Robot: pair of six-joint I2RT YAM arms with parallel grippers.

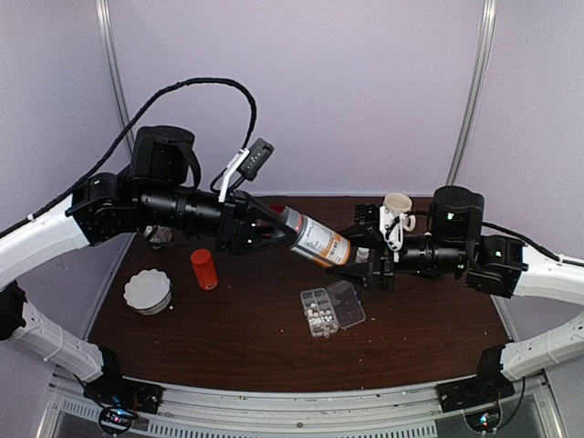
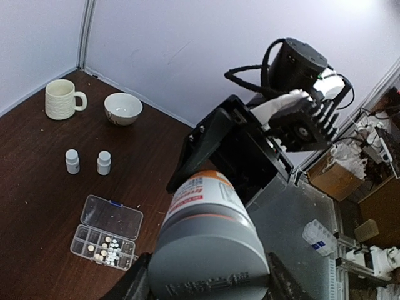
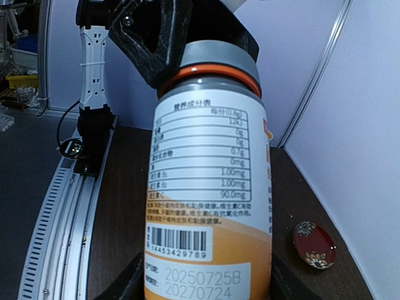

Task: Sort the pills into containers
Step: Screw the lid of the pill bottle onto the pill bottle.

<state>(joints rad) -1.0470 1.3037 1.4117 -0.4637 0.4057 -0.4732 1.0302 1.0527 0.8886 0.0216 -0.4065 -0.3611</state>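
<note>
Grey-capped bottle (image 1: 319, 241) was held aloft: left pincer (image 1: 281, 228) clamped on cap, right pincer (image 1: 367, 260) on base. Pills (image 1: 318, 318) lay in organizer box (image 1: 310, 297) beneath, apart from both.

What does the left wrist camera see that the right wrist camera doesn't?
Only the left wrist view: a cream ribbed mug, a round white bowl, two small white bottles, and the clear plastic organizer box with tiny whitish pills inside.
Only the right wrist view: a small red flowered dish, a silver metal rail, and a black barcode.
Both: the big grey-capped bottle with the orange-and-white label, held by the left gripper at its cap and the right gripper at its base, over the dark brown table.
</note>
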